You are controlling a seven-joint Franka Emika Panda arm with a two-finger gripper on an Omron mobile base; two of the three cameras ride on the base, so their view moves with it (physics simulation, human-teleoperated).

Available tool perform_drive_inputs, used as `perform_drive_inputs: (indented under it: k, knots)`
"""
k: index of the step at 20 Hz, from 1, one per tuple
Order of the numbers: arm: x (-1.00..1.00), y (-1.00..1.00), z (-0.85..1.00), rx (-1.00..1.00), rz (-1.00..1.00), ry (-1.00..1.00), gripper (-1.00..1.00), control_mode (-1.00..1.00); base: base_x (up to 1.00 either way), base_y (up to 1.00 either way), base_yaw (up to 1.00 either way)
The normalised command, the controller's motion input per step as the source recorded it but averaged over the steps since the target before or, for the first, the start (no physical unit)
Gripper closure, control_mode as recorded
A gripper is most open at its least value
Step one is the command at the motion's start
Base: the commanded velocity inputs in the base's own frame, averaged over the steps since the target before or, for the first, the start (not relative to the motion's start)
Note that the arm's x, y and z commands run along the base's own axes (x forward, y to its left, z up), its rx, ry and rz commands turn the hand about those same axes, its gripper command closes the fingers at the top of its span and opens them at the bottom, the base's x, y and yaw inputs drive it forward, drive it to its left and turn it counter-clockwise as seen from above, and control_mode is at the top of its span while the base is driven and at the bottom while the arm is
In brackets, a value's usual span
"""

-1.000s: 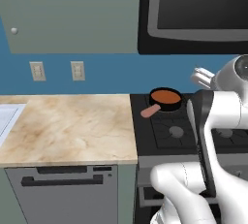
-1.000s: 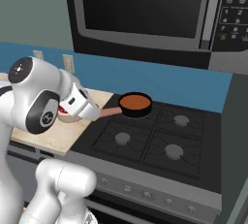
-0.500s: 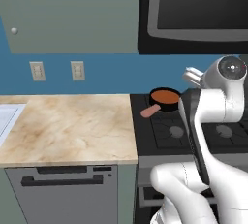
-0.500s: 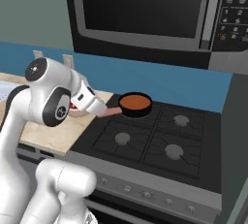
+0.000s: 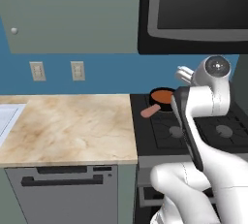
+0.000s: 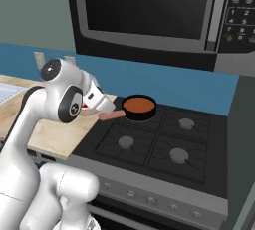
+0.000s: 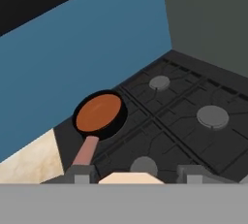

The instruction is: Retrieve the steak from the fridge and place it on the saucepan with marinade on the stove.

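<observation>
The black saucepan [image 5: 162,95] [image 6: 139,106] [image 7: 99,114] sits on the back left burner of the stove [image 5: 227,121] [image 6: 164,144] [image 7: 193,136]. It holds orange-brown marinade [image 7: 99,111], and its pinkish handle points toward the counter. My gripper [image 7: 135,172] [image 6: 107,105] [image 5: 184,75] hovers in front of the pan, still short of it and its handle. A pale edge of the steak [image 7: 131,178] shows between the two fingertips, so the gripper is shut on it. More of the steak shows beneath the hand. The fridge is out of view.
A black microwave [image 6: 149,10] hangs low over the stove. The marble counter [image 5: 68,126] runs to the left, with a dishwasher [image 5: 63,194] under it and a sink edge [image 5: 5,116] at the far left. A tall grey wall [image 6: 244,149] borders the stove's right side.
The arm has swung toward the stove, carrying the hand closer to the saucepan's handle. The pan has not moved.
</observation>
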Motion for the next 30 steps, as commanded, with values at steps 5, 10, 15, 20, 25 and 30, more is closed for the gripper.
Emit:
perform_drive_inputs:
  k: [5,10,15,20,25,30]
  knots:
    - [0.37,0.0,-0.21,0.0,0.0,0.0,1.0,-1.0,0.0,0.0,0.0]
    - [0.36,0.0,-0.21,0.0,0.0,0.0,1.0,-1.0,0.0,0.0,0.0]
    - [0.39,0.0,-0.24,0.0,0.0,0.0,1.0,-1.0,0.0,0.0,0.0]
    - [0.39,-0.03,-0.21,0.0,0.0,0.0,1.0,-1.0,0.0,0.0,0.0]
    - [0.37,-0.12,-0.21,0.0,0.0,0.0,1.0,-1.0,0.0,0.0,0.0]
    - [0.4,-0.17,-0.18,0.0,0.0,0.0,1.0,-1.0,0.0,0.0,0.0]
